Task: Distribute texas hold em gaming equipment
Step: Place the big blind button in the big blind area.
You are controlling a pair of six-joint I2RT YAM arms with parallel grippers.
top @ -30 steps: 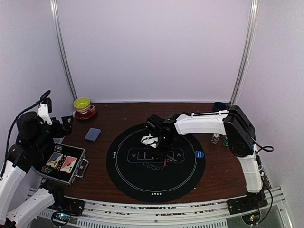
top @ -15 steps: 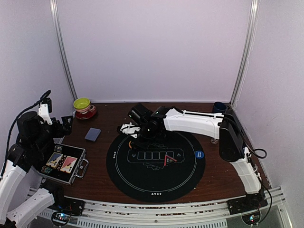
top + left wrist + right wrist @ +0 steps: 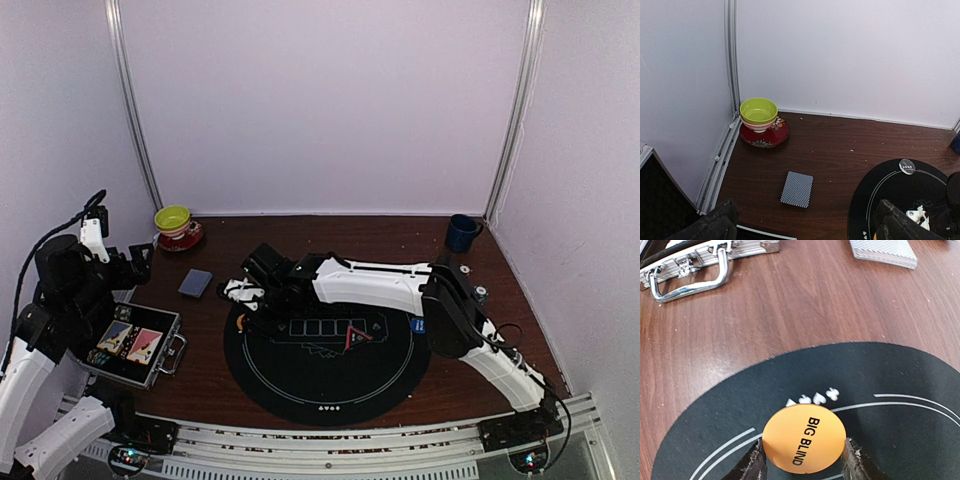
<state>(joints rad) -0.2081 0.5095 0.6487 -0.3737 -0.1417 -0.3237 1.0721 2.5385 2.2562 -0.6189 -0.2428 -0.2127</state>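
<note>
Black round mat (image 3: 900,390) under flat orange BIG BLIND disc (image 3: 804,438)

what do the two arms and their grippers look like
Both arms are white shells joined by bulky black joints. The left arm has a black cable looping off its top; the right arm has a thin one near its base. The left gripper and right gripper have dark, scuffed fingers.

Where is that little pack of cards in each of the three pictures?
Top external: pack of cards left of centre, beside the round black mat.
Left wrist: pack of cards bottom centre, left of the mat.
Right wrist: pack of cards top right, beyond the mat.
Shared landmark: the mat.
</note>
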